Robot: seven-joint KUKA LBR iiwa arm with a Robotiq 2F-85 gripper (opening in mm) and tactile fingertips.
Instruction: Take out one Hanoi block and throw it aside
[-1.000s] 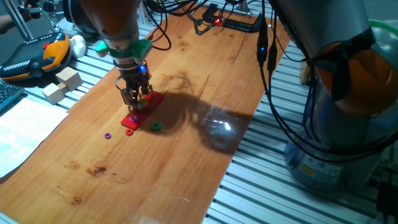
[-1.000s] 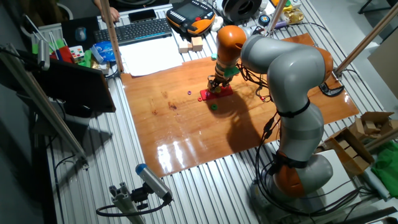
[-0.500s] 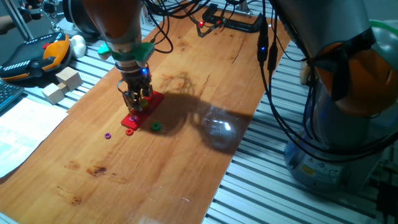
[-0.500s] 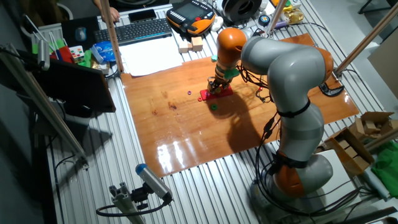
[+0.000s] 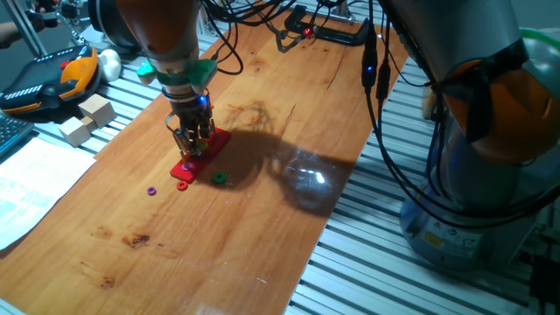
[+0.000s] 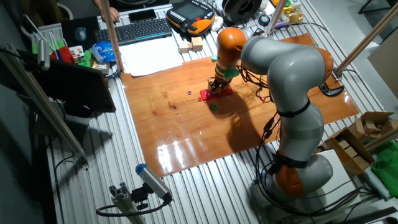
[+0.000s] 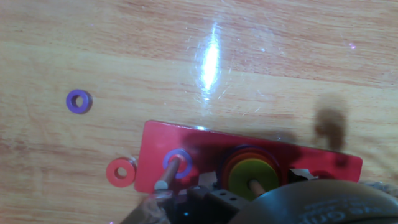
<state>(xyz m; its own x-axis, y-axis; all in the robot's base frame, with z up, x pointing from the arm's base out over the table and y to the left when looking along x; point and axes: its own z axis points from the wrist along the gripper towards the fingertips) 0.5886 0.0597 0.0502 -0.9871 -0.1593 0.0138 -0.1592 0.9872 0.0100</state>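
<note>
Hanoi block (image 7: 252,178) tops the peg stack, just beside the tool (image 5: 193,149)

**Wooden tabletop with a red peg base and loose rings**

A varnished wooden tabletop (image 5: 262,227) rests on a ribbed metal bench (image 5: 385,262). Near its middle lies a flat red peg base (image 7: 186,146). Three loose rings lie on the wood beside the base: a red ring (image 7: 120,172) just off its short end, a purple ring (image 7: 79,101) farther out past that end, and a green ring (image 5: 219,178) near its long edge.
</note>
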